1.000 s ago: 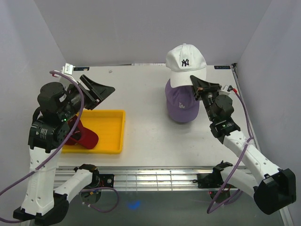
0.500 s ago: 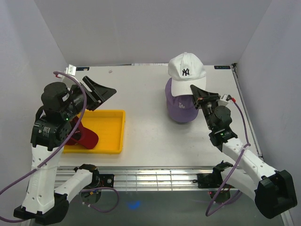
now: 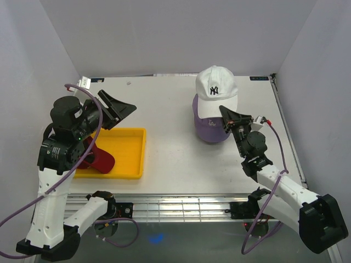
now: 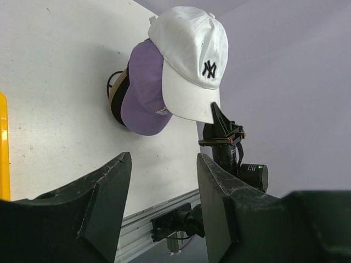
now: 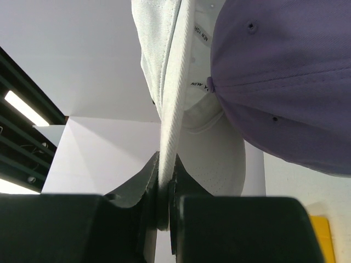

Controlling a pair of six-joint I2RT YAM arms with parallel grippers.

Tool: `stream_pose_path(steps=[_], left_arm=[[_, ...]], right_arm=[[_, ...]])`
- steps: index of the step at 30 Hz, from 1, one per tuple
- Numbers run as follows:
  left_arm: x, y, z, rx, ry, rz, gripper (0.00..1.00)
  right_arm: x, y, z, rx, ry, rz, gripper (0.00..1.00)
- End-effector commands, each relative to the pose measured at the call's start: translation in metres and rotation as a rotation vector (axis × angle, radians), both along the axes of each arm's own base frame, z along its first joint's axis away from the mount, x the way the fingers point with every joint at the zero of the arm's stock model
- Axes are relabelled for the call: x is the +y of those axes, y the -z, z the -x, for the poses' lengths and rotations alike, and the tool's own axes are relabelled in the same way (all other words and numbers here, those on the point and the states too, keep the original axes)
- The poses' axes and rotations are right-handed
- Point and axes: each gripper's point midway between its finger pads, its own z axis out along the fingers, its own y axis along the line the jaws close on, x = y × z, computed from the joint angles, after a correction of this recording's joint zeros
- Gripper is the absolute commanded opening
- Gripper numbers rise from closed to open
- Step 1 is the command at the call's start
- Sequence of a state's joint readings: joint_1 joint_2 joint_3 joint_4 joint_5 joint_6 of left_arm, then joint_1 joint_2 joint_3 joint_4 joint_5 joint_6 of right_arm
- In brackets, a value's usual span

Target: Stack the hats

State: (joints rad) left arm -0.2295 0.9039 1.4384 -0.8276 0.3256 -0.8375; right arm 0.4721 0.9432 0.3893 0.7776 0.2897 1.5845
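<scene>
At table's [image 3: 164, 109] far right, pinching white NY cap [image 3: 218, 87] by brim in clamped right gripper [image 3: 224, 109], holding it atop purple cap [image 3: 208, 125], likely finishing this stacking step, next needing squarer seating before letting go; holding left gripper [image 4: 163, 186] half open near red cap [image 3: 100, 159] in yellow tray [image 3: 129, 164].

place: robot lab cell | plain white walls [image 3: 164, 33] box in white table [image 3: 164, 109] | aluminium rail [image 3: 181, 205] at frame bottom | ceiling strip lights [image 5: 24, 107], left edge
</scene>
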Motion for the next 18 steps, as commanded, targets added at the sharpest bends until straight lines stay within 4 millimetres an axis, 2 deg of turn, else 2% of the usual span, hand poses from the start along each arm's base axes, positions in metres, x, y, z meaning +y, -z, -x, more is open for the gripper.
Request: stream_pose_path(steps=[1,4,9,18], left_arm=[[-0.002,-0.001,0.002,-0.026,0.020,-0.009,0.61],[-0.002,0.001,0.002,-0.025,0.022,-0.012,0.61],[-0.003,0.005,0.002,-0.017,0.029,-0.017,0.61],[-0.003,0.009,0.003,-0.013,0.029,-0.030,0.61]], right_arm=[[-0.003,-0.014,0.005,-0.075,0.045,-0.023,0.08],[-0.005,-0.008,0.007,-0.074,0.060,-0.037,0.08],[-0.005,0.016,0.011,-0.045,0.075,-0.043,0.08],[-0.008,0.034,0.013,-0.025,0.083,-0.047,0.08]])
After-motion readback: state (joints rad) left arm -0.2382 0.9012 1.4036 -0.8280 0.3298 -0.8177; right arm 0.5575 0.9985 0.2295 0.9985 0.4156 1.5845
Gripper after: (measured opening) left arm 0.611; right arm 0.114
